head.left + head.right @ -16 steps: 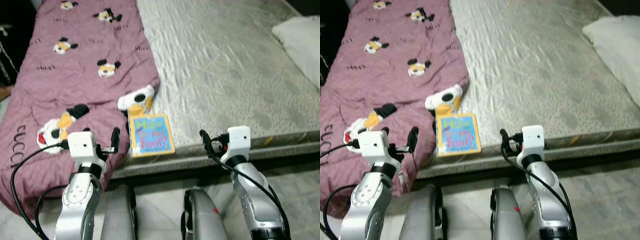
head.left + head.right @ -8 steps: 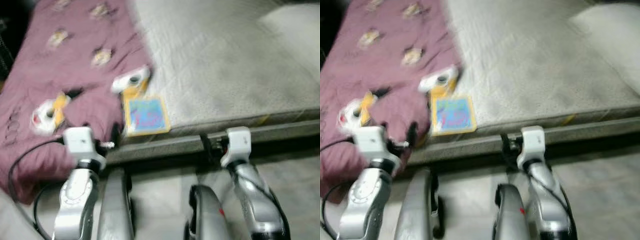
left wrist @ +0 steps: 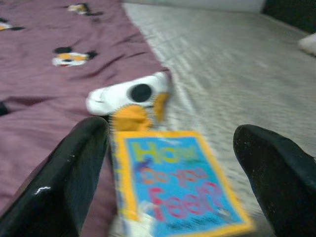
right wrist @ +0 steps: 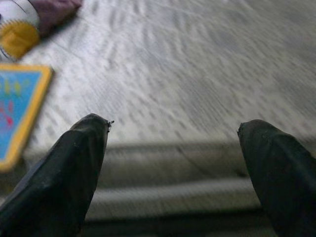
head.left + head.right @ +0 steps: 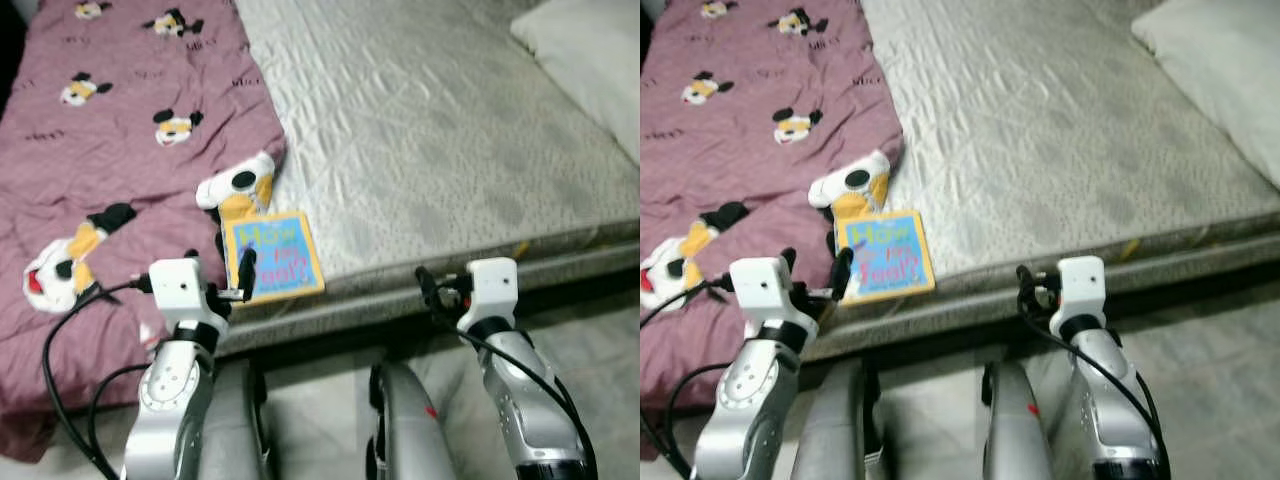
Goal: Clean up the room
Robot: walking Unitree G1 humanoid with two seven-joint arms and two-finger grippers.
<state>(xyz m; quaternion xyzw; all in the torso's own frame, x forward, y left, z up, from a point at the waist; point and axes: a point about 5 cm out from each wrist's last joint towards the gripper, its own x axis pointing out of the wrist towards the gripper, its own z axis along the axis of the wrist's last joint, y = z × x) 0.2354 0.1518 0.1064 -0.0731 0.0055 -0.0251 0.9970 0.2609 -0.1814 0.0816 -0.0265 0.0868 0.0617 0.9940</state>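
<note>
- Now nearer the bed (image 5: 440, 130) than a second ago; whole view shifted and sharp again after the blur, so camera moved, not the things.
- Book (image 5: 271, 256), blue with yellow border, flat at mattress edge, at 12 o'clock from left hand (image 5: 243, 275); upper corner touching or just under the blanket (image 5: 110, 150), cannot tell which.
- Left hand released, fingers (image 3: 69, 177) spread wide, book framed between them in wrist view, just short of its near edge.
- Right hand (image 5: 1028, 290) released too, fingers (image 4: 64, 173) apart, holding nothing, before the mattress edge, book at 10 o'clock from it.
- Pillow (image 5: 590, 60) at 1 o'clock, well apart.
- Meaning, as a judgement: approach nearly done; book within left reach, grasp not yet made.
</note>
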